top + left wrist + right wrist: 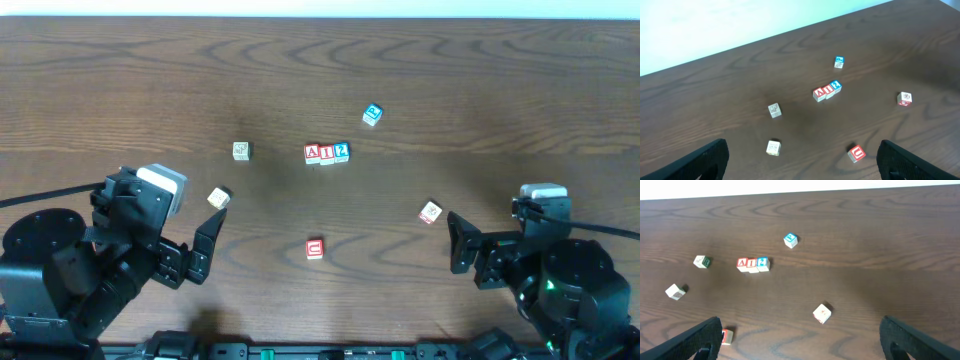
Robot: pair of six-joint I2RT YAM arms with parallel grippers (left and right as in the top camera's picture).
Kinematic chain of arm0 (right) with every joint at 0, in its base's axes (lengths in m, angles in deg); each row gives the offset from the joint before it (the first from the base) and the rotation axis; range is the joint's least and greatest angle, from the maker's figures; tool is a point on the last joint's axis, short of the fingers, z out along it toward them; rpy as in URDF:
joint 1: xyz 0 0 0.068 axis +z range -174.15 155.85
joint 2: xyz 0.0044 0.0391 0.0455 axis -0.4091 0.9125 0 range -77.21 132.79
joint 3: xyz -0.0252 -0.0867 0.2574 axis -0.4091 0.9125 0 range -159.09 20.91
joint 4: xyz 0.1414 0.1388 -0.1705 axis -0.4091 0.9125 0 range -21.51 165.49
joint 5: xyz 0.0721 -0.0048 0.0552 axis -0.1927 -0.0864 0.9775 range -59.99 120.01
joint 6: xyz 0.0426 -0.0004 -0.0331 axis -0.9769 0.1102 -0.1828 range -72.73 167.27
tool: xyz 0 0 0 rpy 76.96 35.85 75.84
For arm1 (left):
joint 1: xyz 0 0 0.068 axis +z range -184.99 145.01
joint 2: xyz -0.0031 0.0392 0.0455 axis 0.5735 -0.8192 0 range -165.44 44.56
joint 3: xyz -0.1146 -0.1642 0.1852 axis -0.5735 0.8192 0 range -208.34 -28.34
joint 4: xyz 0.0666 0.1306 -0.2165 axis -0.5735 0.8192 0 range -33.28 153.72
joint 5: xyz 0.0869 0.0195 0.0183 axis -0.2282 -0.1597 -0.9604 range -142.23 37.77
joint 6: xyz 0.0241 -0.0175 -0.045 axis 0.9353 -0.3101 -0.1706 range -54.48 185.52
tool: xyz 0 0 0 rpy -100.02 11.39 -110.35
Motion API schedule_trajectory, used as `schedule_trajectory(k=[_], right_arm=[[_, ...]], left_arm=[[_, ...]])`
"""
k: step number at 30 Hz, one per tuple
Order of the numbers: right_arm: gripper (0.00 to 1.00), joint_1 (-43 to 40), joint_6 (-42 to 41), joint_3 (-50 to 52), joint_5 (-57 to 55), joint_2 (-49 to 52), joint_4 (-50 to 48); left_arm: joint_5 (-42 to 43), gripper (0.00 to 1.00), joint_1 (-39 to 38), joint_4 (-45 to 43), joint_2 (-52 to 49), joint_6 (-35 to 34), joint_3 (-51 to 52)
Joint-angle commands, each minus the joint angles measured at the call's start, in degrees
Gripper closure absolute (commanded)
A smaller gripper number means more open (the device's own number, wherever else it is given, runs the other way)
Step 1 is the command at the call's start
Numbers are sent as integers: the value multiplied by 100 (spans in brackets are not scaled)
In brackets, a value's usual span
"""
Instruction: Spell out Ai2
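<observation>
Three small cubes stand touching in a row at the table's middle: the red "A" cube (312, 153), the red "I" cube (327, 153) and the blue "2" cube (342, 151), reading A I 2 from left to right. The left wrist view shows the same row, A (819, 93), I (828, 90) and 2 (835, 86); so does the right wrist view, with A (742, 263), I (752, 263) and 2 (763, 263). My left gripper (802, 148) is open and empty, high at the near left, far from the row. My right gripper (800, 323) hangs open and empty at the near right.
Loose cubes lie around the row: a blue-marked one (372, 114) behind it, a green-marked one (240, 150) to its left, a pale one (219, 197) close to my left fingers, a red one (315, 248) in front, and a red-marked white one (430, 211) near my right arm.
</observation>
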Motion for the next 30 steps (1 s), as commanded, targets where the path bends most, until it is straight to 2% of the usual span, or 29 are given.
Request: schedule_trajectory(k=[1,8,11,16,19,26,29,30], right_arm=[[1,42,-83,37,-79,-11,20],[1,42,-83,37,-79,-11,20],[1,42,-83,37,-79,-11,20],[1,42,-83,37,-79,-11,20],[1,42,-83,37,-79,-11,20],[1,42,-83,37,-79,-11,20],[1,42,-83,37,-79,-11,20],[1,42,-83,37,-79,-11,20]], left_arm=[[33,5,-22,31,-17,105,-35],[-264,4,402,142,544,149,170],[-262,5,892,-203,1117,247,846],[48,5,1488,-879,2017,1012,2363],[146,5,1694,-1305,2518,1198,3329],[229,5,1591,-2100,3414,1093,4959],[0,5,1473,-2406,3722,551,5412],[-186,5,1427,-2494,3823,173,5539]])
